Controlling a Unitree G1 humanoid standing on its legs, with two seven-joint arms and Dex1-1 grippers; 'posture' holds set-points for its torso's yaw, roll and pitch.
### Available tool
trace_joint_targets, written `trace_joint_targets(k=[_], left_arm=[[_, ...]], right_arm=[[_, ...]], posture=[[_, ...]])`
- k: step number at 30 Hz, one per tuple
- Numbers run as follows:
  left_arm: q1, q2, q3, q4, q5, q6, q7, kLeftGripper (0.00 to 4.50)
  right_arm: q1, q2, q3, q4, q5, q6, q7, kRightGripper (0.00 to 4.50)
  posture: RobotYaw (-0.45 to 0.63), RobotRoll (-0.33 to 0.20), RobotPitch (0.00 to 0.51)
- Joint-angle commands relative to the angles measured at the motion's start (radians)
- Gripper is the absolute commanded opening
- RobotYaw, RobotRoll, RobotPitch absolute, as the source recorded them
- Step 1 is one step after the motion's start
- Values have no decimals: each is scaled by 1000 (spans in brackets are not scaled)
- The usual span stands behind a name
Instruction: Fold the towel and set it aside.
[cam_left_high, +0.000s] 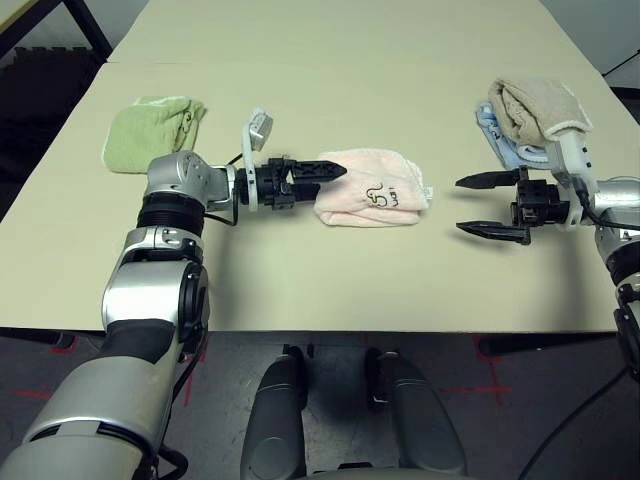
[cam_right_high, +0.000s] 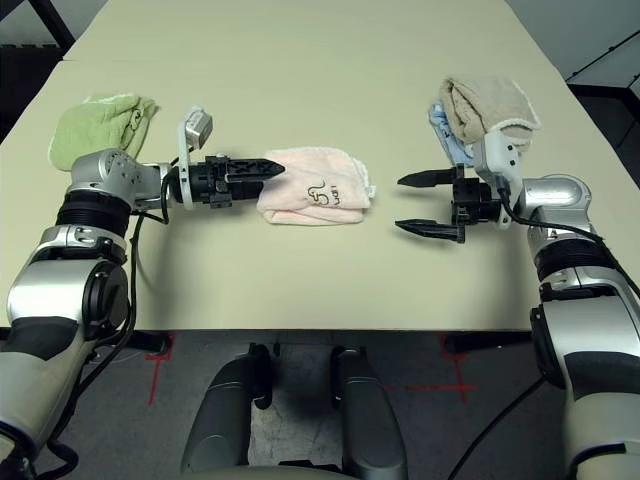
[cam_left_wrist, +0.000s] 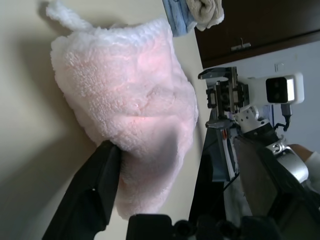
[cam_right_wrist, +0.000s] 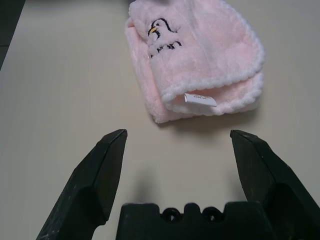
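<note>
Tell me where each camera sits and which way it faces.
Left eye and right eye views: on the head, facing forward and down at the pink towel; both forearms show.
Left wrist view: on the left wrist, looking along its own fingers at the towel; the right gripper shows beyond.
Right wrist view: on the right wrist, facing the towel between its open fingers.
Both wrist views share the towel.
</note>
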Motion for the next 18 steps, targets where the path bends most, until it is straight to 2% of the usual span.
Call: trace_joint_targets(k=[1,4,9,18], left_arm=[[37,4,-50,-30,18,-14,-13,3177],[56,-1,-65,-36,37,-70,10,2032],[48,-7,-38,-14,22,-81,22,28],[34,0,65,-11,-23,-52,74,28]], right_arm=[[-2,0,-18,8,-9,-12,6,4500],[-3,1,-20,10,-12,-15,6,4500],[-7,3,-24,16,-19,-17,6,4500],[-9,8,-41,24,-36,-21,6,4500]], posture=[[-74,0,220],[-74,0,219],[-75,0,215],[-69,0,210]])
